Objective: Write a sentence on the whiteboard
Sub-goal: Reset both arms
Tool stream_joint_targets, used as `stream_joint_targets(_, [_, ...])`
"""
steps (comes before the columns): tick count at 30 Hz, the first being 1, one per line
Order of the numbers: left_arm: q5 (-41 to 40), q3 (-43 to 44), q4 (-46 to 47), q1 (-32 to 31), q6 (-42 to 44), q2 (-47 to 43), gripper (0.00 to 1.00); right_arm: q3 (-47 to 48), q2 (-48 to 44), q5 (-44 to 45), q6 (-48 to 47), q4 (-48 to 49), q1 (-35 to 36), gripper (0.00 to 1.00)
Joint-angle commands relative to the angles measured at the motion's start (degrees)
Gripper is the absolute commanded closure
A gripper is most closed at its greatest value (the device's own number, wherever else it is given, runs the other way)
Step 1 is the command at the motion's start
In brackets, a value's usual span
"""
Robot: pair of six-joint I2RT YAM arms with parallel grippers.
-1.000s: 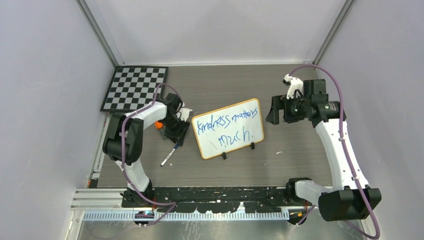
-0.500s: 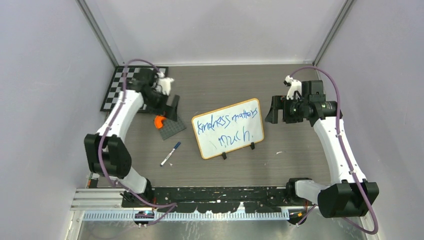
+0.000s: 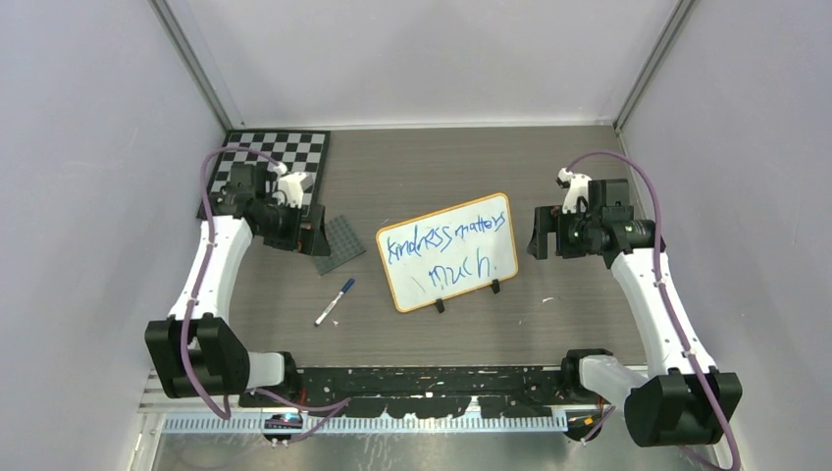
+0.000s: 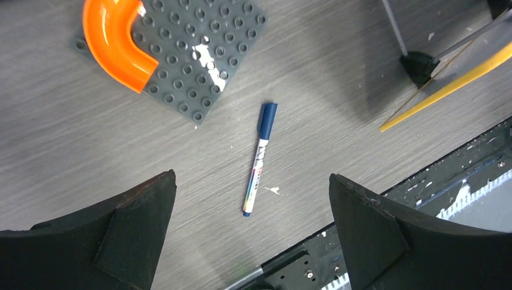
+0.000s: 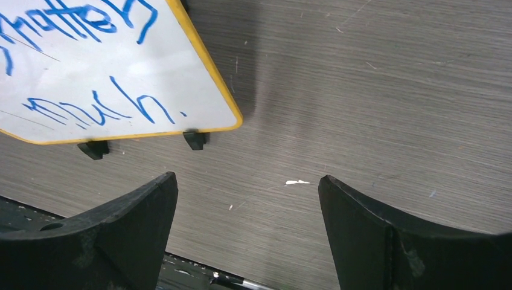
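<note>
Top view, left to right. Checkerboard [image 3: 263,172] lies flat at the table's [image 3: 442,157] 10 o'clock corner. Left gripper [image 3: 312,234] hangs at the checkerboard's 5 o'clock, over the near-left edge of a grey studded plate [image 3: 343,243]. Its jaws are spread wide and hold nothing. In the left wrist view an orange curved piece [image 4: 118,42] sits on one corner of the plate, and both fingers [image 4: 121,241] are clear of everything.

Marker [image 3: 335,301] lies loose on the table at 6 o'clock of the plate and 8 o'clock of the whiteboard [image 3: 417,289]. It touches neither, and its blue cap points toward 1 o'clock.

Whiteboard stands mid-table on two black feet [image 3: 440,305], its face tipped up and its right end turned toward 2 o'clock. The sentence [image 3: 446,240] is on it in blue in two lines, roughly "kindness matters" above "much."

Right gripper [image 3: 539,233] hovers at 3 o'clock of the whiteboard, just beside its right edge and not touching. Its jaws are spread wide and empty. The right wrist view shows the board's lower right corner and bare table between the fingers [image 5: 386,241].
</note>
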Motion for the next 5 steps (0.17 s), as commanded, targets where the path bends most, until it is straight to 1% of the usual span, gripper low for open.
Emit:
stream_joint_targets(1, [2.0, -3.2, 4.6, 0.1, -2.4, -2.1, 0.00, -1.2, -0.7, 0.8, -0.9, 3.8, -0.2, 0.09])
stream_joint_targets(5, [0.4, -4.2, 5.0, 0.1, -3.4, -3.1, 0.00, -0.4, -0.3, 0.7, -0.1, 3.9, -0.2, 0.10])
